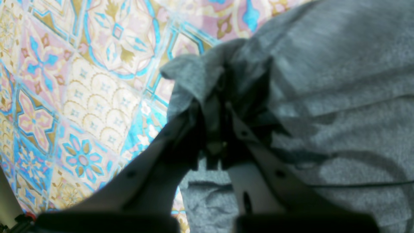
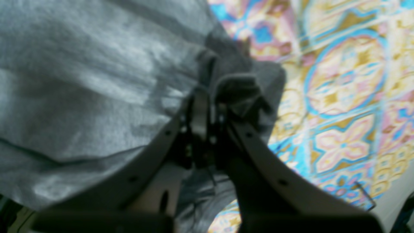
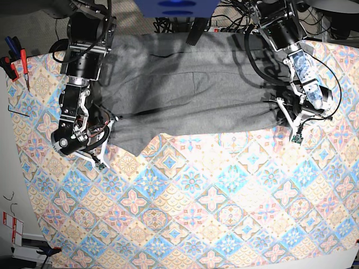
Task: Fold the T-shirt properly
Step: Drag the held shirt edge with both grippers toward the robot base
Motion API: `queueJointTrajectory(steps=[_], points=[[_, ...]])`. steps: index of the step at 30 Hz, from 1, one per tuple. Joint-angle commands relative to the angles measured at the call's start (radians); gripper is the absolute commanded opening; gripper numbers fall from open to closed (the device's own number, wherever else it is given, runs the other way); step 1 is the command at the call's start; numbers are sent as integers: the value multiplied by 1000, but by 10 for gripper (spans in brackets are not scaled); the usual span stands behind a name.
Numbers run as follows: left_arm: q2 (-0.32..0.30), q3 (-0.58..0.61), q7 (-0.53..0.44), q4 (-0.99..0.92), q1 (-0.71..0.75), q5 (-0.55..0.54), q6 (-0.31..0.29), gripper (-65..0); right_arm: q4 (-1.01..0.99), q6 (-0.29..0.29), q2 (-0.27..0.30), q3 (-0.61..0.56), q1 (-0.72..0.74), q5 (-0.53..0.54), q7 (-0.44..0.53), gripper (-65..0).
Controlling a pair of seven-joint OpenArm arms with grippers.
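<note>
Where the left wrist view looks down its own black fingers, the left gripper (image 1: 215,106) is pinched on a bunched fold of the plain heather-grey cotton T-shirt (image 1: 339,106), the cloth gathered up around the tips toward 12 o'clock. The rest of the shirt fills the frame from 1 to 5 o'clock, and the colourful diamond-patterned tablecloth (image 1: 81,97) lies open from 7 to 11 o'clock. The picture is blurred, so exactly how much fabric sits between the fingers is hard to say.

In the right wrist view the right gripper (image 2: 210,97) is likewise closed on a dark crumpled wad of the T-shirt (image 2: 81,97), with grey cloth spreading from 7 to 12 o'clock and the tablecloth (image 2: 349,97) showing from 1 to 5 o'clock.

From the base view the T-shirt (image 3: 190,95) lies spread wide across the far part of the tablecloth (image 3: 213,213), around 12 o'clock in the frame. The right gripper (image 3: 109,126) holds the shirt's near edge at about 9 o'clock, and the left gripper (image 3: 280,109) holds the opposite end at about 3 o'clock. Between them the near hem sags unevenly, dipping lowest near the 9 o'clock side.
</note>
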Motion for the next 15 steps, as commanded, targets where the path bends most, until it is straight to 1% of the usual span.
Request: queueJointTrajectory(steps=[1,5,7,10,15], points=[[-11,1,-5,21,-11,-3,5,-650,36,2,5,1,-1,1,-1,-641],[-14,-2,-5,33,6,-3,5,-650,134,2,8,1,-52,1,-1,-640],[-12,3,-5,95,34,-3,5,-650,174,2,23,1,-70,1,-1,-640],[-11,3,-5,173,67,-8,5,-650,186,2,25,1,-109,1,-1,-640],[-11,-2,-3,197,92,-3,5,-650,186,2,26,1,-133,1,-1,-641]])
